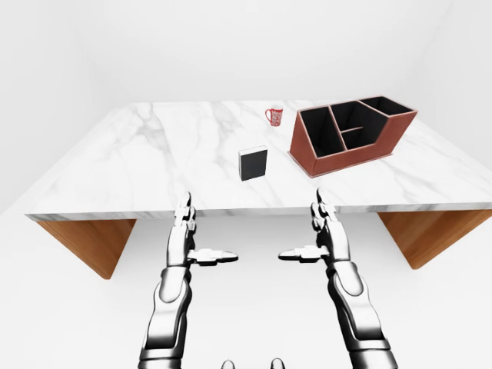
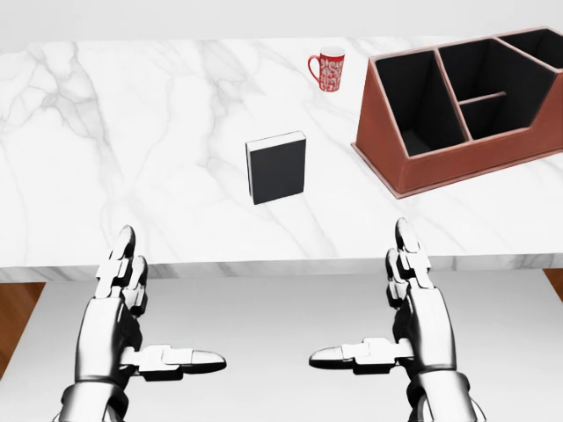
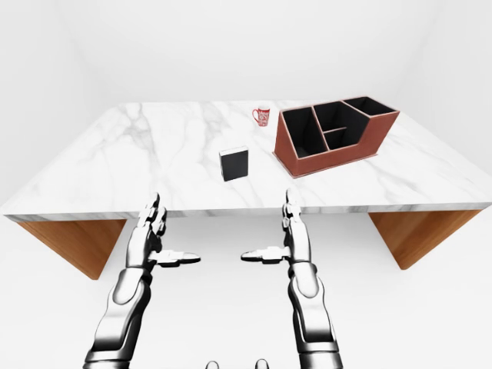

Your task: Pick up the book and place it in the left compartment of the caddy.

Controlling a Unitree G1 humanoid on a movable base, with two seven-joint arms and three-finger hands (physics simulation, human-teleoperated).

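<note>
Visibly, caddy (image 2: 466, 158) compartments hold nothing.

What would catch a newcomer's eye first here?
Two white-and-black robot hands, left hand and right hand, held open and empty below the marble table edge. On the table, a black book stands near the middle, with a red-brown caddy at right and a red mug between, farther up.
</note>
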